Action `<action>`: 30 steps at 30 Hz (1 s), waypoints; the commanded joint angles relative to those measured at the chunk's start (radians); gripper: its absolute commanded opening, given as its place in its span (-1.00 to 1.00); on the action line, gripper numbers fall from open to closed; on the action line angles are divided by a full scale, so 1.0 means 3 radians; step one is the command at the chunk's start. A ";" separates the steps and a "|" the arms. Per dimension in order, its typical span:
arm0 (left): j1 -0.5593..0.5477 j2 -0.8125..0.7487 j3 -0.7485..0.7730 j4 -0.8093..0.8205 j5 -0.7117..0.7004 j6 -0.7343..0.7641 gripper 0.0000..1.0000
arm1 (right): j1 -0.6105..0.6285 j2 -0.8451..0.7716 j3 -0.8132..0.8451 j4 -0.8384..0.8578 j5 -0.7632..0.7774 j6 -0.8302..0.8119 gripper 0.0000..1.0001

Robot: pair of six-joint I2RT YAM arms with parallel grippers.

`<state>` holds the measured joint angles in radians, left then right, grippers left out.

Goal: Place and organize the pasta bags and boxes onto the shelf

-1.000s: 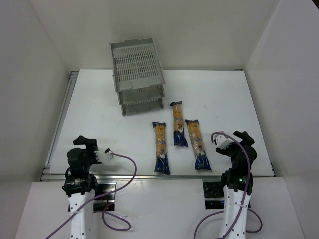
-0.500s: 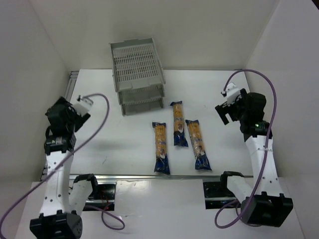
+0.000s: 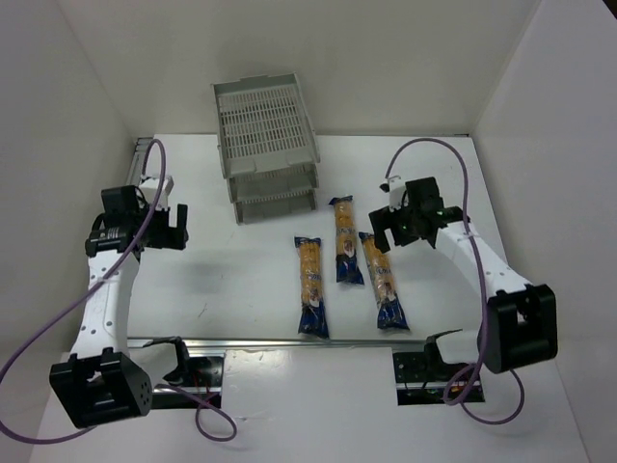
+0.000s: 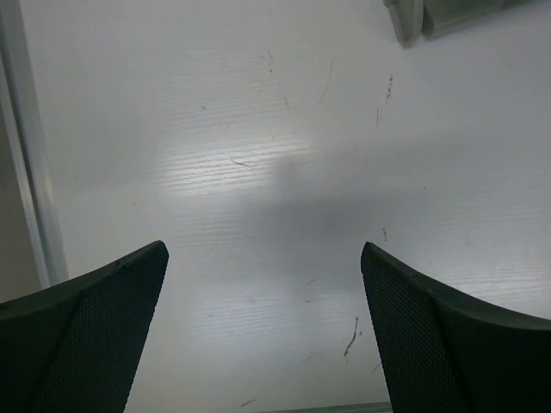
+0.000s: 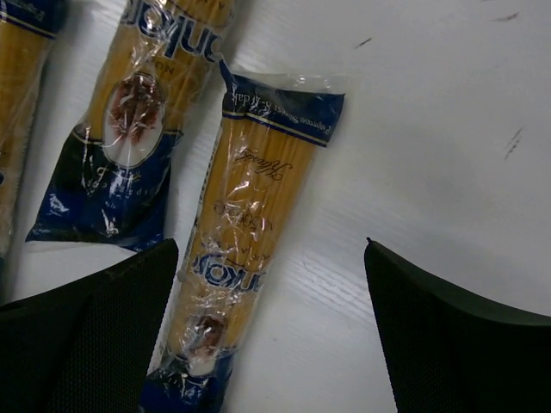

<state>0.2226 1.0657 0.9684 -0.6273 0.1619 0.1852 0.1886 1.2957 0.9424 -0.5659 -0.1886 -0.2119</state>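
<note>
Three pasta bags lie on the white table: the left bag (image 3: 310,286), the middle bag (image 3: 344,240) and the right bag (image 3: 383,279). The grey three-tier shelf (image 3: 265,145) stands at the back, with nothing on its top tray. My right gripper (image 3: 381,224) is open and empty, hovering over the far end of the right bag (image 5: 245,232); the middle bag (image 5: 142,120) lies beside it in the right wrist view. My left gripper (image 3: 178,227) is open and empty over bare table left of the shelf. A corner of the shelf (image 4: 430,13) shows in the left wrist view.
A metal rail (image 3: 116,241) runs along the table's left edge and also shows in the left wrist view (image 4: 26,172). White walls close in the back and both sides. Another rail (image 3: 328,340) runs along the near edge.
Both arms have risen from their folded rest poses and reached out over the table. The right gripper swung left toward the right bag; the left gripper came in toward the shelf. The bags have not moved.
</note>
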 commanded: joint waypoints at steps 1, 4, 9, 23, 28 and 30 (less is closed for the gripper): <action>0.0132 0.0048 0.0019 -0.0010 0.0304 -0.0331 1.00 | 0.0168 0.0236 0.0213 -0.0067 0.0301 0.0292 0.86; 0.0260 0.0078 0.0019 0.0020 0.0268 -0.0362 1.00 | 0.0353 0.0477 0.0254 -0.0067 0.0378 0.0359 0.86; 0.0444 0.0078 -0.0011 0.0127 0.0237 -0.0362 1.00 | 0.0444 0.1038 0.0223 -0.0097 0.0552 0.0134 0.91; 0.0526 0.0313 -0.0012 0.0255 0.0263 -0.0397 1.00 | 0.0629 0.1509 0.0213 -0.0266 0.0573 0.0001 0.65; 0.0526 0.0313 -0.0012 0.0255 0.0263 -0.0397 1.00 | 0.0629 0.1832 0.0304 -0.0368 0.0511 -0.0040 -0.65; 0.0526 0.0283 -0.0012 0.0255 0.0233 -0.0362 1.00 | 0.0629 0.1990 0.0406 -0.0486 0.0374 -0.0116 -1.00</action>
<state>0.3748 1.1572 0.9665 -0.5774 0.2291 0.0750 0.3698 1.7603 1.0737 -0.6701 -0.0338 -0.2111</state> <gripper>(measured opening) 0.998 0.427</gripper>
